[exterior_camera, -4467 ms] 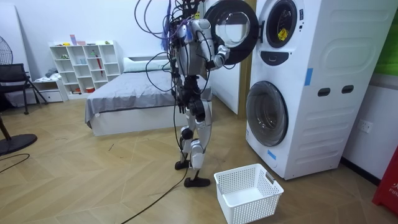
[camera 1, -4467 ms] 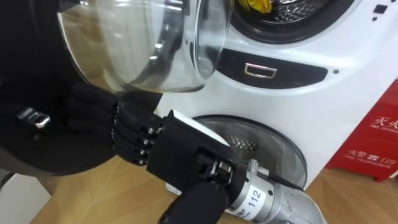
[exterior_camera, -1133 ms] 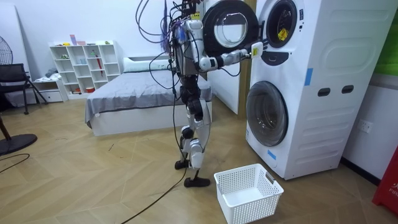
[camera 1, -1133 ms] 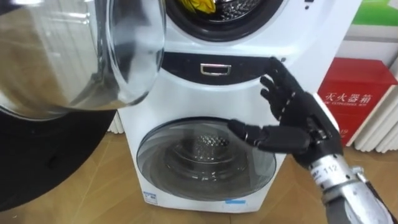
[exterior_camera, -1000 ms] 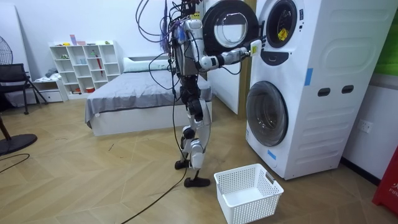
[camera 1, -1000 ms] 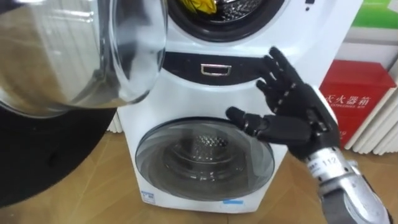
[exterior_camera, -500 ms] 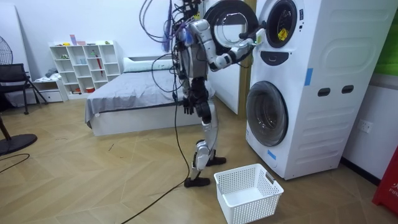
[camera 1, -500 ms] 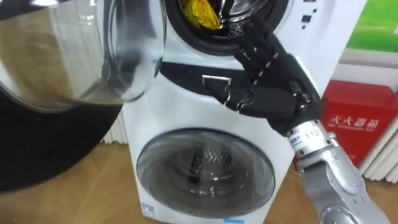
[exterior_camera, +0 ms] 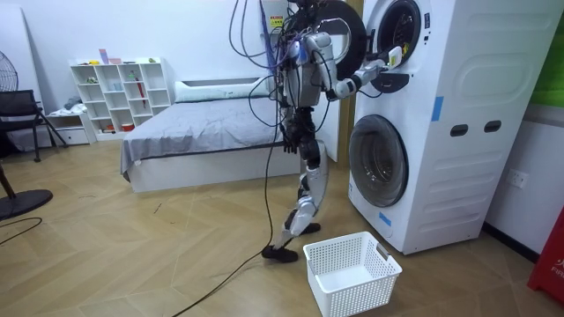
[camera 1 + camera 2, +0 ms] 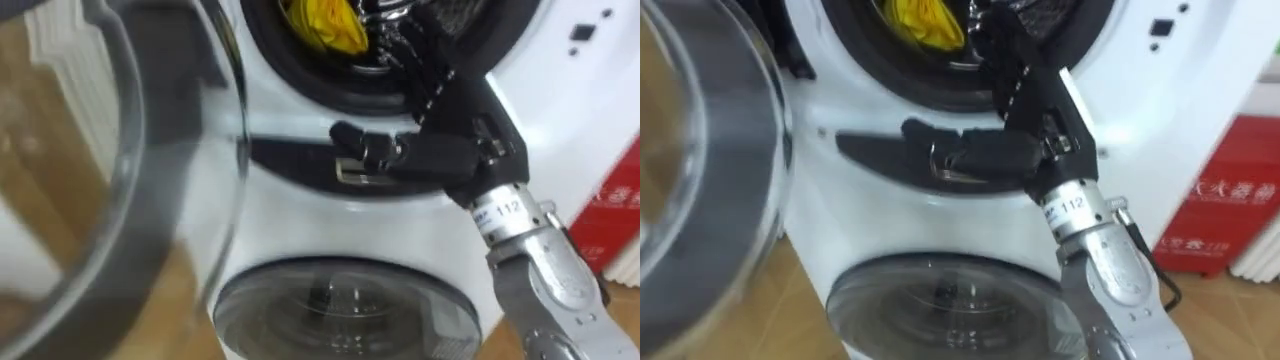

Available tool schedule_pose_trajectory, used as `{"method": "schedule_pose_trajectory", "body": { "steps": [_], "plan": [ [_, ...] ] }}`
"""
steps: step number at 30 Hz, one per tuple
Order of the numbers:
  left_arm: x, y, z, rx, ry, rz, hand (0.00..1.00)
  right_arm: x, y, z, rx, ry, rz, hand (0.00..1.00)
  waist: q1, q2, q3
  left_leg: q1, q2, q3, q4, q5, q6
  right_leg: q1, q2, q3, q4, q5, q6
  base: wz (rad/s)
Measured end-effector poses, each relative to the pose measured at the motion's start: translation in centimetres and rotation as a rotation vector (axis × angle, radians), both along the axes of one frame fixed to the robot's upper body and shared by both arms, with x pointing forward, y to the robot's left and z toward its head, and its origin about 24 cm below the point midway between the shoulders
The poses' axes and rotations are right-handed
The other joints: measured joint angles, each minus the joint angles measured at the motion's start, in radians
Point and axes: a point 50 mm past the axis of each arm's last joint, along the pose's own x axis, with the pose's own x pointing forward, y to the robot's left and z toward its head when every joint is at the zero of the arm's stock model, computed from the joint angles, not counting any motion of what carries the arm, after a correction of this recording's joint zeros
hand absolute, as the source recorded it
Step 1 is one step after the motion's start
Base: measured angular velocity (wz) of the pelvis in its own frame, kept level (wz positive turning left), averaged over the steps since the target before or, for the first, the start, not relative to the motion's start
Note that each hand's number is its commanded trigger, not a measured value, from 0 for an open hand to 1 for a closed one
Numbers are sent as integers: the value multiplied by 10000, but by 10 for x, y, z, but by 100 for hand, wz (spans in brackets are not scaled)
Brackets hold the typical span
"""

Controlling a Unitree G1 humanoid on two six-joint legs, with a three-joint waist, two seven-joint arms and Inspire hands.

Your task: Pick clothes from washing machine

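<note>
1. Stance. In the room view we see the robot standing close in front of the washer stack (image 9: 441, 123), one leg set forward and the other trailing back, its right arm raised toward the upper drum. A white basket (image 9: 350, 271) sits on the floor near its rear foot, in front of the lower machine.

2. Right hand. The right hand (image 10: 452, 125) is raised at the mouth of the upper drum (image 10: 300, 85). Its fingers (image 10: 425, 55) are straight and held close together, pointing up and into the opening; the thumb juts sideways across the dark panel below the drum, just above the handle recess (image 10: 352, 175). The hand holds nothing.

3. Clothes. A yellow cloth (image 10: 325, 25) lies inside the upper drum, just to the left of the fingertips. We cannot tell whether the fingertips touch it.

4. Surroundings. The upper door (image 10: 120, 180) stands swung open at the left, its glass bowl close to the camera. The lower door (image 10: 340, 310) is closed. A red box (image 10: 622, 215) stands to the right of the stack.
</note>
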Motion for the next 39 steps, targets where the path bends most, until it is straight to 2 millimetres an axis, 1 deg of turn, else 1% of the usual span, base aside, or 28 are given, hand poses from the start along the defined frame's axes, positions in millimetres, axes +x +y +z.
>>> {"method": "schedule_pose_trajectory", "body": {
  "steps": [1, 2, 3, 4, 5, 6, 7, 8, 9, 10, 12, 13, 14, 16, 17, 18, 19, 21, 23, 24, 31, 36, 38, 39],
  "plan": [
    [2, 1, 1, 90, -61, -62, 0, -2, 0, -2, 30, 30, 46, 0, -48, 8, 5, 89, 19, -23, -97, -4, -1, -168, 7, 5, 77, -143, -9, -18],
    [10, 2, 2, 176, -217, -201, 0, -4, -1, -4, 125, 108, 290, 0, -95, 106, 31, 280, 128, -64, -240, -5, 2, -595, 94, 54, 72, -465, -118, -22],
    [16, 2, 3, 176, -378, -255, 0, -4, -1, -6, 78, 240, 348, 0, -129, 210, 30, 427, 240, -66, -363, -5, 2, -1016, 184, -4, -234, -625, -160, -17],
    [20, 2, 4, 170, -519, -295, 0, -4, -1, -8, 27, 319, 349, 0, -158, 247, 42, 525, 277, -103, -419, -5, 2, -1153, 289, 15, -571, -645, -147, 0],
    [24, 1, 5, 150, -751, -369, 0, -4, -1, -10, -42, 490, 374, 0, -252, 278, 46, 703, 321, -159, -569, -5, 1, -1276, 437, 74, -1536, -635, -158, 11],
    [24, 0, 5, 107, -821, -395, 0, -4, 0, -12, -86, 660, 438, 0, -297, 289, 47, 873, 319, -171, -688, -6, -7, -1250, 502, 87, -2725, -417, -216, 9],
    [24, -1, 5, 98, -811, -415, 0, -3, 0, -13, -65, 735, 498, 0, -304, 290, 45, 964, 313, -165, -728, -14, -19, -1239, 567, 81, -3300, -187, -232, 10],
    [19, -1, 3, 90, -624, -413, 0, -3, 2, -15, 17, 894, 605, 0, -391, 340, 24, 1108, 323, -245, -757, -53, -65, -1144, 694, 102, -3924, 685, -315, 9],
    [15, -2, 3, 74, -518, -385, 0, -4, 3, -16, 0, 937, 738, 0, -404, 435, -27, 1165, 411, -287, -784, -86, -120, -980, 851, 99, -4239, 1089, -392, 0],
    [11, -1, 2, 83, -429, -351, 0, -5, 4, -15, -20, 915, 833, 0, -364, 462, -52, 1161, 465, -281, -806, -99, -162, -948, 946, 137, -4408, 1192, -425, -20],
    [-2, 2, 1, 270, -66, -184, 0, -6, 7, -14, 62, 840, 1149, 0, -314, 555, -86, 1184, 680, -232, -937, -48, -278, -739, 1244, 228, -5095, 1588, -514, -19],
    [-5, 2, 1, 306, 15, -154, 0, -6, 8, -14, 74, 853, 1195, 0, -306, 559, -83, 1213, 728, -227, -974, -33, -303, -646, 1311, 265, -5219, 1669, -539, -9],
    [-11, 3, 0, 330, 168, -37, 0, -6, 10, -15, 81, 908, 1303, 0, -269, 531, -105, 1235, 789, -172, -1082, 7, -362, -581, 1386, 308, -5398, 1780, -586, -11],
    [-14, 2, -1, 288, 315, 27, 0, -6, 11, -16, 66, 934, 1363, 0, -237, 500, -117, 1292, 888, -94, -1137, 34, -415, -484, 1494, 340, -5618, 1924, -646, -16],
    [-16, 1, -1, 266, 355, 32, 0, -6, 11, -17, 70, 975, 1409, 0, -129, 465, -121, 1345, 929, 8, -1246, 61, -462, -454, 1550, 414, -5702, 1962, -682, -19],
    [-18, 1, -1, 259, 380, 41, 0, -6, 13, -17, 93, 1010, 1458, 0, -64, 417, -113, 1363, 962, 11, -1255, 52, -499, -417, 1626, 528, -5766, 1976, -701, -16],
    [-18, 0, -1, 250, 374, 49, 0, -6, 13, -17, 96, 1015, 1468, 0, -69, 395, -115, 1366, 982, 3, -1255, 51, -514, -380, 1657, 560, -5874, 1987, -718, -4],
    [-18, -2, -2, 188, 349, 46, 0, -6, 13, -17, 57, 993, 1493, 0, -91, 316, -93, 1367, 1031, -5, -1257, 44, -567, -321, 1716, 561, -6036, 2019, -765, 0],
    [-18, -4, -2, 124, 341, 44, 0, -6, 14, -18, 73, 997, 1518, 0, -87, 291, -75, 1362, 1051, -2, -1257, 41, -583, -314, 1741, 560, -6040, 2027, -778, 0],
    [-18, -5, -3, 72, 334, 65, 0, -6, 14, -18, 60, 1021, 1531, 0, -99, 274, -83, 1358, 1058, -2, -1257, 38, -588, -304, 1753, 544, -6036, 2047, -786, 0],
    [-17, -15, -6, -204, 291, 147, 0, -7, 15, -16, 148, 1034, 1599, 0, -132, 271, -84, 1342, 1064, -2, -1268, 38, -588, -301, 1757, 546, -6061, 2074, -788, 0],
    [-32, -13, -7, -245, 612, 416, 0, -9, 16, -12, 951, 1141, 2020, 0, -311, 328, -75, 1293, 1086, -42, -1267, 34, -595, -255, 1778, 527, -6222, 2118, -790, 1],
    [-39, -13, -7, -283, 800, 453, 0, -9, 16, -11, 1397, 1267, 2204, 0, -332, 338, -98, 1315, 1093, -52, -1268, 29, -600, -215, 1778, 510, -6232, 2117, -789, 2],
    [-41, -13, -7, -296, 860, 466, 0, -9, 15, -11, 1658, 1347, 2283, 0, -344, 361, -94, 1340, 1097, -53, -1275, 27, -603, -192, 1778, 477, -6231, 2117, -789, 0]
  ]
}}
